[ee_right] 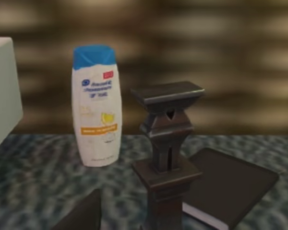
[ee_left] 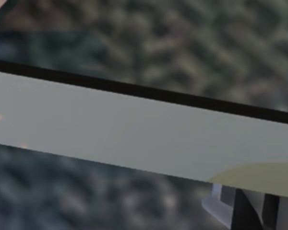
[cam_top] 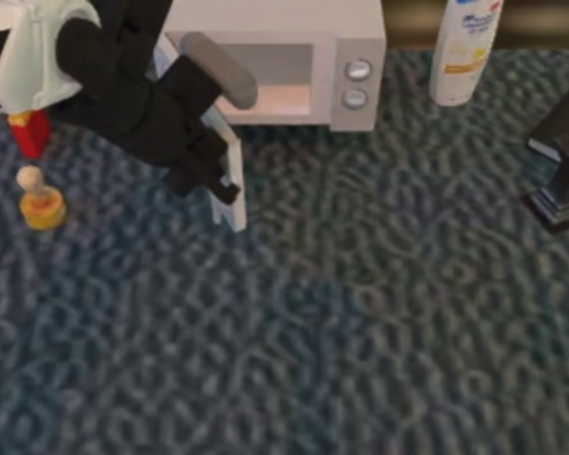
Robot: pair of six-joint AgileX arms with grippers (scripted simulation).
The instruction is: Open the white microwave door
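microwave: the white microwave (cam_top: 294,57) sat at the tabletop's (cam_top: 379,322) far edge, left of centre, knobs (cam_top: 357,83) on its right front panel, cavity exposed.
door: the door (cam_top: 233,180) was swung well open, hinged at the microwave's left side, standing out edge-on toward the near edge; in the left wrist view it was a pale band with a dark edge (ee_left: 134,129) crossing the frame.
left hand: the left hand (cam_top: 209,180) was at the door's outer end, left arm (cam_top: 133,95) reaching in from the far-left corner, dark fingers (cam_top: 226,192) right against the door panel; cannot tell how far open the hand was or whether it gripped the door.
right hand: the right arm was parked at the tabletop's right edge; a dark part of the right hand (ee_right: 81,215) showed only in the right wrist view, opening cannot tell.
shampoo bottle: white bottle with blue cap (cam_top: 465,47) (ee_right: 95,105) upright at the far edge, right of the microwave, apart from it.
dark stand: dark pedestal-shaped object (cam_top: 561,171) (ee_right: 167,143) near the right edge, on a flat dark base (ee_right: 230,184).
small items: red object (cam_top: 28,133) and a yellow piece with a beige peg (cam_top: 40,201) near the left edge, left of the door.
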